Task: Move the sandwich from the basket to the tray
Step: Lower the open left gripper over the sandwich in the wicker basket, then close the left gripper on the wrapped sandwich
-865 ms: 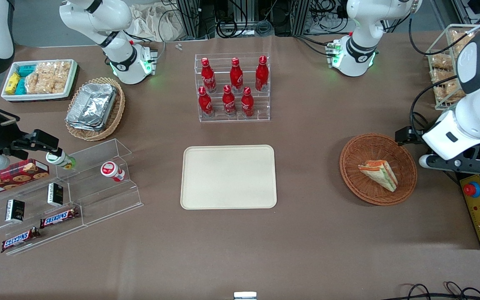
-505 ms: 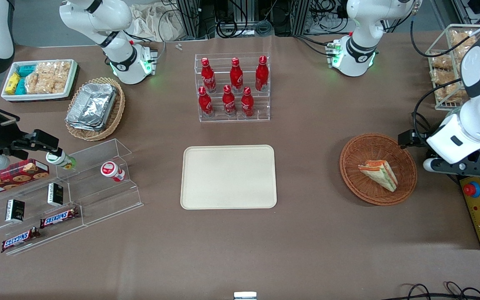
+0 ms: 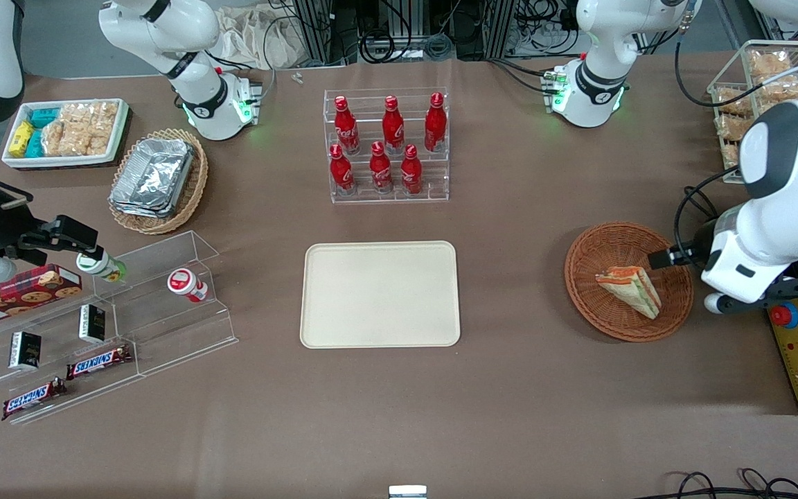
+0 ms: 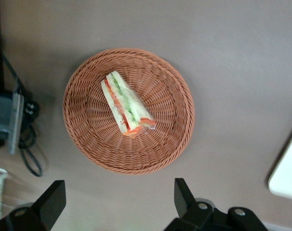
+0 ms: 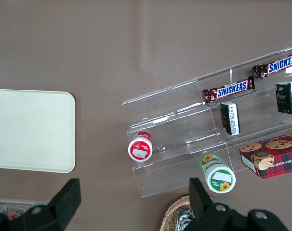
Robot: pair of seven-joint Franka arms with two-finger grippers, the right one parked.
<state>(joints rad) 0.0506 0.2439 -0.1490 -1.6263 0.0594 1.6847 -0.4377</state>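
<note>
- A brown table [image 3: 524, 388] fills the scene, with cables and metal framing along its edge farthest from the front camera.
- The cream tray [image 3: 380, 294] lies flat near the middle of the table, nothing on it.
- A clear rack of red bottles [image 3: 386, 145] stands farther from the front camera than the tray.
- The reddish-brown wicker basket [image 3: 600, 305] sits toward the working arm's end of the table, well apart from the tray.
- The sandwich [image 3: 629, 291] lies in the basket, a wedge with orange-red and green layers showing along its cut edge.
- The gripper [image 4: 116, 204] hangs above the table just beside the basket's rim, its jaws spread wide with nothing between them, touching neither basket nor sandwich.
- Its two dark fingers [image 4: 184, 196] stand much less than a basket's width apart.
</note>
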